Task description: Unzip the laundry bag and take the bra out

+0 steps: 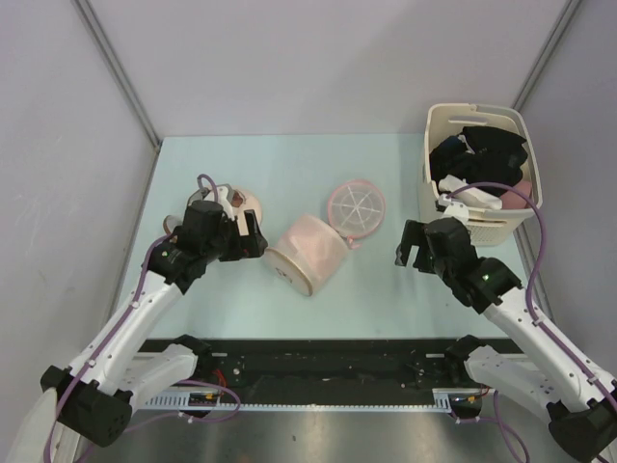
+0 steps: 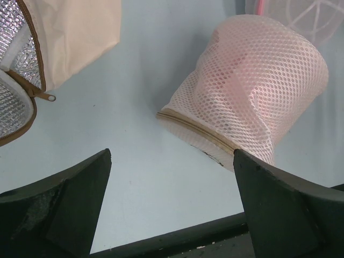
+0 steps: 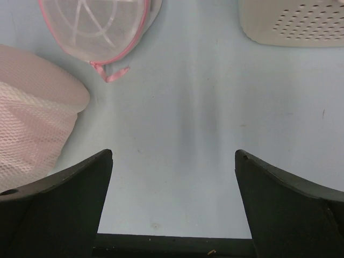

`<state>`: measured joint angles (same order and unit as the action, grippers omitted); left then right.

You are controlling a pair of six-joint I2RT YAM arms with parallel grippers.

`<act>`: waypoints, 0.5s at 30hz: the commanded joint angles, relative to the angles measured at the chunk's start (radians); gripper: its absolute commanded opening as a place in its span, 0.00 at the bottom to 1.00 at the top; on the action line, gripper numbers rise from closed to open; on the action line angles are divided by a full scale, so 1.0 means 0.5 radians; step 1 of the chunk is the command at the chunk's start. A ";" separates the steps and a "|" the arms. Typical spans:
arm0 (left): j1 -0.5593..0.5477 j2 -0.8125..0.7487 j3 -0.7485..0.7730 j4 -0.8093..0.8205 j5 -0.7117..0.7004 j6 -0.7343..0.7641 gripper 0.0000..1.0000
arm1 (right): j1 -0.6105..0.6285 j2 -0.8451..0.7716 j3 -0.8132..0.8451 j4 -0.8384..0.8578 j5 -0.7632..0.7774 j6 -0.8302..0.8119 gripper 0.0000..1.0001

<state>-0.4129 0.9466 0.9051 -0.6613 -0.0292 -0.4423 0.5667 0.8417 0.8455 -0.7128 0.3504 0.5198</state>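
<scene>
The laundry bag (image 1: pixel 308 253), a pale pink mesh drum, lies on its side at the table's middle. It shows in the left wrist view (image 2: pixel 252 97) with its zipped rim and a small dark mark at the near end, and at the left edge of the right wrist view (image 3: pixel 32 123). Pale pink fabric shows faintly through the mesh; the bra itself is hidden inside. My left gripper (image 1: pixel 253 237) (image 2: pixel 172 161) is open and empty, just left of the bag. My right gripper (image 1: pixel 409 247) (image 3: pixel 173 161) is open and empty, right of the bag.
A flat pink disc with white spokes (image 1: pixel 356 206) (image 3: pixel 99 24) lies behind the bag. A beige dome pouch with silver lining (image 1: pixel 241 204) (image 2: pixel 32 54) sits by the left gripper. A cream basket (image 1: pixel 479 120) of black and white clothes stands at the back right.
</scene>
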 commanded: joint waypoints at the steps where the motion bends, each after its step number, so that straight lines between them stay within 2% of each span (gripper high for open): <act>1: -0.012 -0.031 0.028 0.000 0.037 0.001 1.00 | 0.029 -0.063 0.042 0.073 0.023 0.004 1.00; 15: -0.012 -0.049 0.049 0.006 0.040 0.004 1.00 | 0.103 -0.051 0.042 0.109 0.020 -0.006 1.00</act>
<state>-0.4129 0.9375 0.9043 -0.6605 -0.0238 -0.4450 0.6010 0.8028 0.8455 -0.6811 0.3500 0.5198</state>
